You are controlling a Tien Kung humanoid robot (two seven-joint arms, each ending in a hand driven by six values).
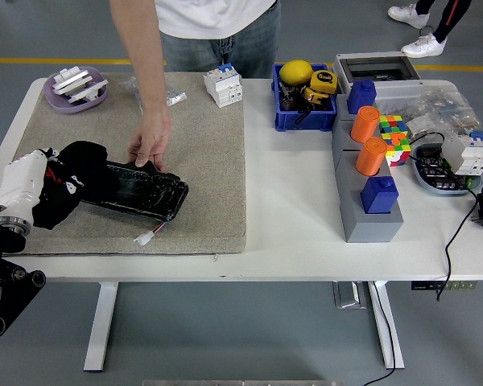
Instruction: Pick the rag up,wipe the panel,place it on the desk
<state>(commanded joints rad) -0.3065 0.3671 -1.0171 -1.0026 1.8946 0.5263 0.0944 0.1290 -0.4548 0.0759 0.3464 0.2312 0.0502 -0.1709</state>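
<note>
One black rag [76,186] is held in the fingers of the left hand [32,189] at the left end of one black panel [141,191], which is steadied on the mat [201,161] by a person's hand [150,141]. The panel could be shoved sideways if the rag is pressed too hard. Two orange cylinders [369,141] are seen on the worktop [290,217] at the right.

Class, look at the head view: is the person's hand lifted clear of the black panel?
No. The person's hand rests on the far edge of the black panel, which lies on the mat.
</note>
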